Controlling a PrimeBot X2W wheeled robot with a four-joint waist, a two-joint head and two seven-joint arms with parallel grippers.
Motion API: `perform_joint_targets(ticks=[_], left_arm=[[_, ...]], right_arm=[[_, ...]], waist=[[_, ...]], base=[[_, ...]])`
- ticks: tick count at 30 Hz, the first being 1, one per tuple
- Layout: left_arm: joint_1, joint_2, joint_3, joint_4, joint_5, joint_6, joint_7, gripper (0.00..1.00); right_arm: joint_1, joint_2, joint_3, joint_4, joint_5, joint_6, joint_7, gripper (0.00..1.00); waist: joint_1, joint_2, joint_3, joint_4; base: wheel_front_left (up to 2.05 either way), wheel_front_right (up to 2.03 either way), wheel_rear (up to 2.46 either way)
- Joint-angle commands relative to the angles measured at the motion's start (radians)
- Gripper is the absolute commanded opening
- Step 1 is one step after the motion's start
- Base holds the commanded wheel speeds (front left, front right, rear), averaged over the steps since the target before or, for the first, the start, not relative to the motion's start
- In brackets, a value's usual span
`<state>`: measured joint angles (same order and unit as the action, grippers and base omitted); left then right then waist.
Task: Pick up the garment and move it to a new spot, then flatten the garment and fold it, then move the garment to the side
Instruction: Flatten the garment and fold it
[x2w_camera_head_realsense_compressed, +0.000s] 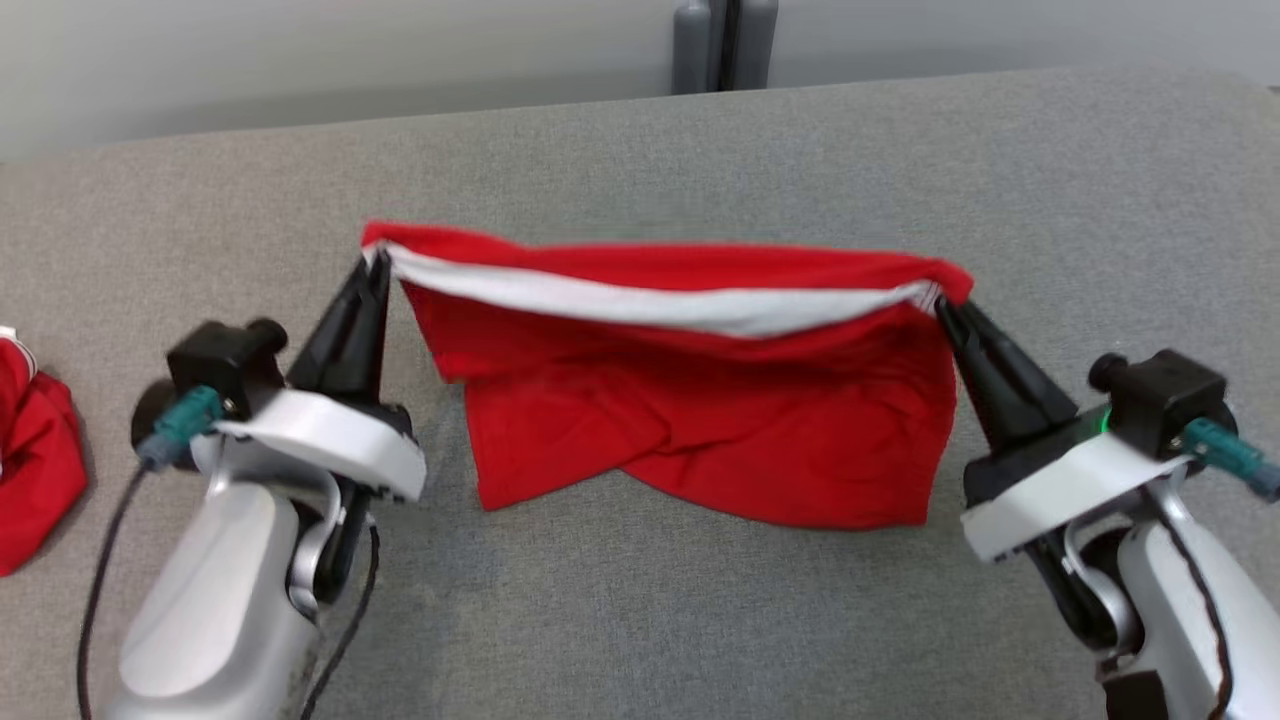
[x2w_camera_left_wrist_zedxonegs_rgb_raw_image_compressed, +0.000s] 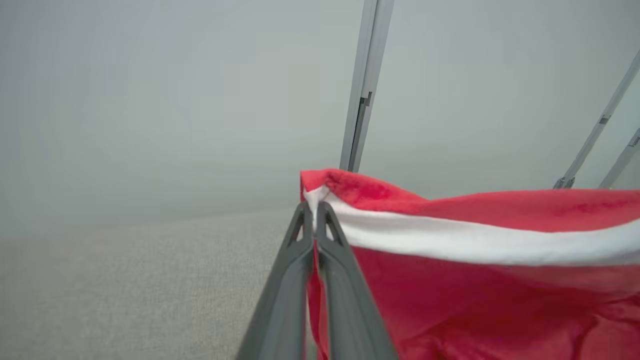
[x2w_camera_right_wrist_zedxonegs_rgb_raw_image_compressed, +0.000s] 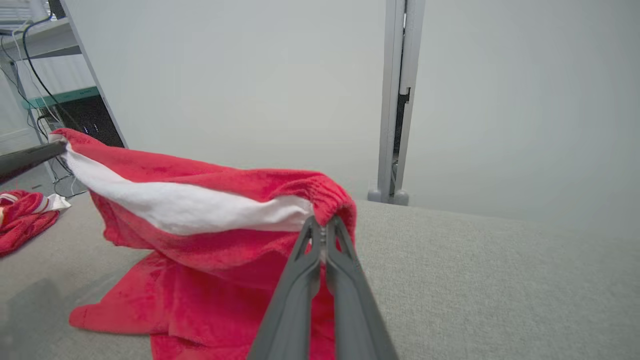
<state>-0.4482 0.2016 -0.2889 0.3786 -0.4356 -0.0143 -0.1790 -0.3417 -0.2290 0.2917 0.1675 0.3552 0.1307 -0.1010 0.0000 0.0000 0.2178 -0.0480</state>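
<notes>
- Red garment sits at the middle of the grey fabric-covered table in the head view; its upper edge, lined with a white band, is raised and stretched between the two grippers; its lower part lies creased on the table toward 6 o'clock
- At the garment's 10 o'clock corner is the left gripper; its fingers are pressed together, pinching the hem where red meets white; in the left wrist view the cloth runs off from the fingertips toward 3 o'clock
- At the garment's 2 o'clock corner is the right gripper; its fingers are likewise pressed together, pinching the gathered red edge; in the right wrist view the cloth sags away toward 9 o'clock and its lower folds rest on the table
- Another red cloth lies on the table at the 9 o'clock edge of the head view, well apart from the garment
- A grey post stands at 12 o'clock, beyond the table's far edge
</notes>
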Motion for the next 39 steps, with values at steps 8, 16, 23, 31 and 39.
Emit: perform_joint_targets(ticks=[8, 16, 23, 31, 39], left_arm=[[-0.193, 0.042, 0.012, -0.172, 0.01, -0.004, 0.064, 0.0], [-0.355, 0.058, 0.033, -0.225, -0.023, -0.029, 0.127, 0.0], [-0.434, 0.067, 0.03, -0.198, -0.045, -0.043, 0.175, 0.0], [-0.566, 0.048, 0.014, -0.047, -0.054, -0.068, 0.17, 0.0], [-0.82, 0.012, -0.025, 0.214, -0.027, -0.1, 0.068, 0.0]], right_arm=[[-0.172, 0.017, -0.072, -0.093, 0.053, 0.0, -0.016, 0.0], [-0.333, 0.001, -0.09, -0.104, 0.077, 0.0, -0.002, 0.0], [-0.414, -0.007, -0.085, -0.079, 0.103, 0.0, 0.01, 0.0], [-0.552, -0.018, -0.046, 0.049, 0.158, 0.0, 0.005, 0.0], [-0.845, 0.033, 0.029, 0.306, 0.238, 0.0, -0.085, 0.0]], waist=[[0.0, 0.0, -0.056, -0.017], [0.0, 0.0, -0.081, -0.03], [0.0, 0.0, -0.063, -0.034], [0.0, 0.0, 0.045, -0.035], [0.0, 0.0, 0.194, -0.046]], base=[[0.0, 0.0, 0.0], [0.0, 0.0, 0.0], [0.0, 0.0, 0.0], [0.0, 0.0, 0.0], [0.0, 0.0, 0.0]])
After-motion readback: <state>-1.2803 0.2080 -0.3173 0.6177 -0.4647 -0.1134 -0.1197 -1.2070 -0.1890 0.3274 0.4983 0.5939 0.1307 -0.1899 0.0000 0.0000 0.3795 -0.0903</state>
